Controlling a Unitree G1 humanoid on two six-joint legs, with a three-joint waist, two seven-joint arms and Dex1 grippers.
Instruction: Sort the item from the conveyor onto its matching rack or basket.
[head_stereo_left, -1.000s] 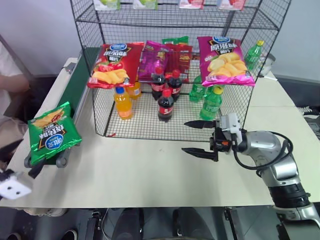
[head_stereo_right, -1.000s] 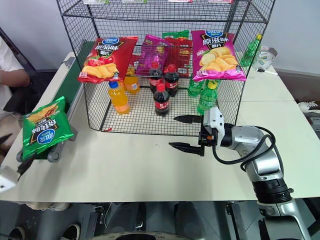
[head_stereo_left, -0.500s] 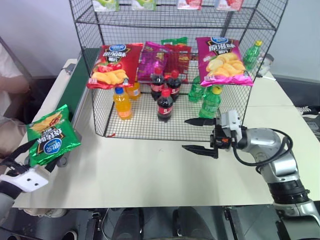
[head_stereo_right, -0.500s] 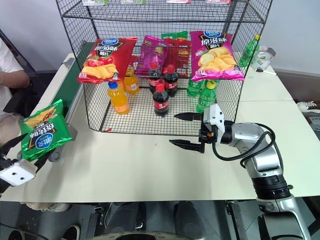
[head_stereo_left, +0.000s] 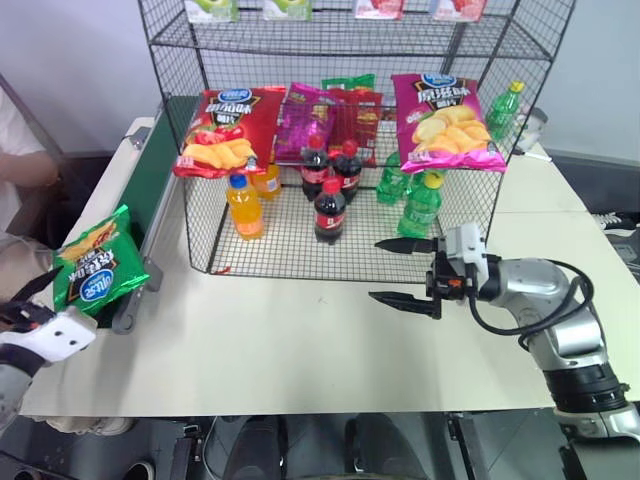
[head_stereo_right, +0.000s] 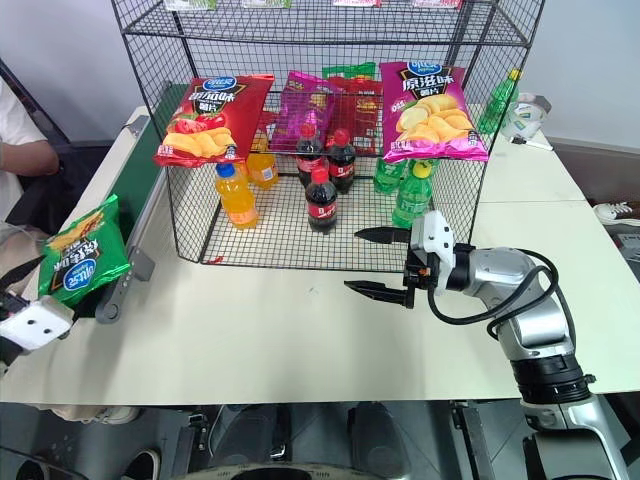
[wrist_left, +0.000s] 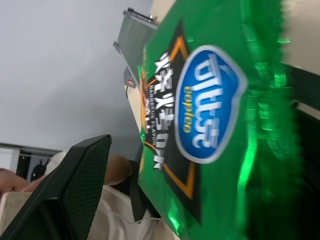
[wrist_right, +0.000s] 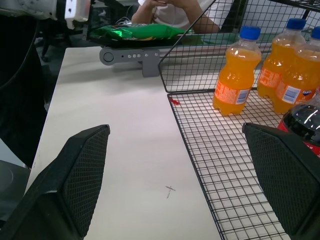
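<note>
The left gripper (head_stereo_left: 30, 300) is mostly cut off, fingers spread beside the shiny green crisp bag (head_stereo_left: 96, 273); the right gripper (head_stereo_left: 404, 271) is spread, empty.

Green crisp bag (head_stereo_left: 96, 271) — glossy foil (glare streaks near my left camera); rack (head_stereo_left: 300, 262) of thin black wire; table (head_stereo_left: 300, 340) smooth, matt.

Bright even light; glare and blur on green bag (wrist_left: 215, 120).
</note>
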